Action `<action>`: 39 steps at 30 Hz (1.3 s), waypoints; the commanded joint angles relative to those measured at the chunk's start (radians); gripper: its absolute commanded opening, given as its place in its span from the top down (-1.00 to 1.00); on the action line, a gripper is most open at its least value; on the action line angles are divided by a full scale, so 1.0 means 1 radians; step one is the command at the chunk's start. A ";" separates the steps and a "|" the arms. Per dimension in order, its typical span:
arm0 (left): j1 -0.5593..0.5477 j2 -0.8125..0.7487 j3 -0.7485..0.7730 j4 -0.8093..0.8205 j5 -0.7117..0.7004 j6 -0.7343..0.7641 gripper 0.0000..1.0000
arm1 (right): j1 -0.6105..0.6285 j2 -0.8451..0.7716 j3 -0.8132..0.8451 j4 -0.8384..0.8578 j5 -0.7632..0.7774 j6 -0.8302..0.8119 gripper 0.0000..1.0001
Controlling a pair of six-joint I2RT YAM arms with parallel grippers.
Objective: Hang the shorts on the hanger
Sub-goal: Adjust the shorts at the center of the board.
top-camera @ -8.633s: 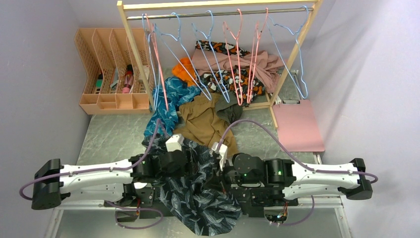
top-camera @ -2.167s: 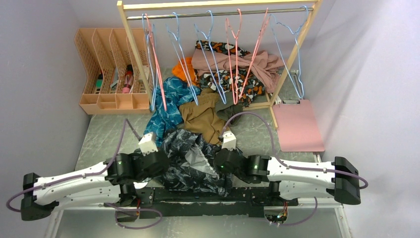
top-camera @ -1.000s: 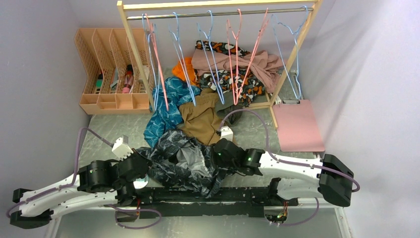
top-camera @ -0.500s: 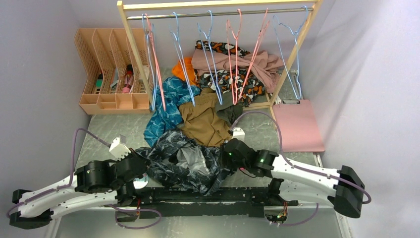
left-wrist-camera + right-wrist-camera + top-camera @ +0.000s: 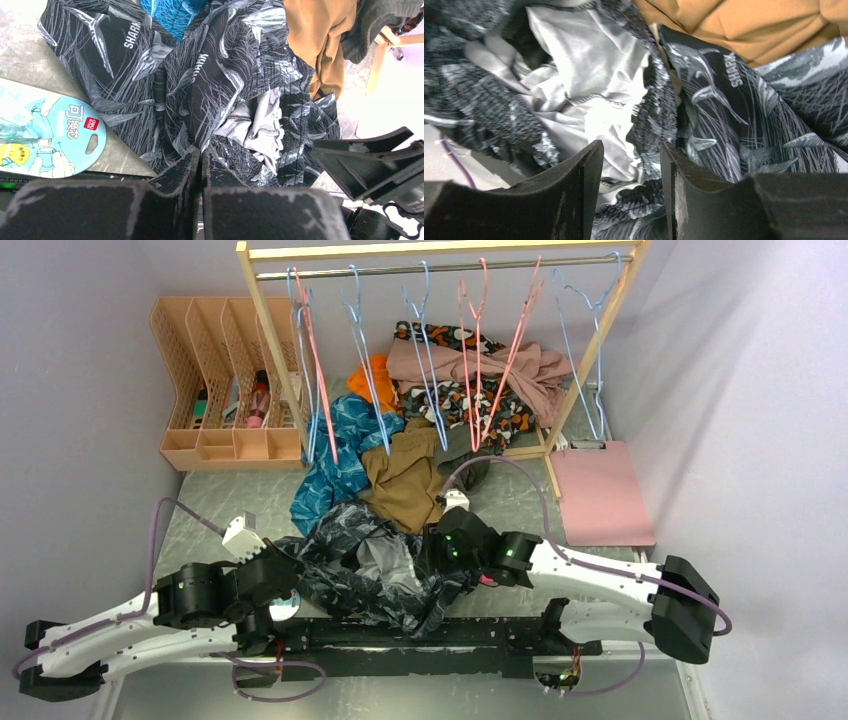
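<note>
Black shorts (image 5: 370,565) with pale grey feather print and white lettering; silvery grey lining just ahead of the right gripper (image 5: 630,155). Beyond it, a plain tan-brown garment (image 5: 405,480) and a teal-blue patterned garment (image 5: 340,445). Farther off, light-blue hangers (image 5: 369,380) and pink hangers (image 5: 322,390).

Two arms (image 5: 120,615), three pink hangers (image 5: 316,385), one shorts (image 5: 340,560), one four-slot peach organiser (image 5: 190,350)
</note>
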 commanded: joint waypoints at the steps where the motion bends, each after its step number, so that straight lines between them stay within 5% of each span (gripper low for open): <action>1: -0.003 0.006 0.019 0.009 -0.026 0.021 0.86 | -0.011 0.015 -0.044 0.023 0.028 0.031 0.02; 17: -0.003 -0.010 0.022 0.014 -0.033 0.033 0.86 | -0.009 0.040 -0.142 0.154 -0.057 0.030 0.24; 19: -0.003 -0.015 0.022 0.015 -0.030 0.034 0.86 | -0.010 0.060 -0.133 0.172 -0.063 0.023 0.38; 23: -0.003 -0.020 0.044 0.033 -0.035 0.070 0.86 | -0.010 0.039 -0.076 0.125 0.007 -0.013 1.00; 33: -0.003 -0.012 0.232 0.541 0.034 0.718 0.86 | -0.008 -0.234 0.351 -0.279 0.216 -0.275 1.00; 39: -0.003 0.128 0.248 0.602 0.061 0.785 0.86 | -0.009 -0.272 0.411 -0.419 0.285 -0.280 1.00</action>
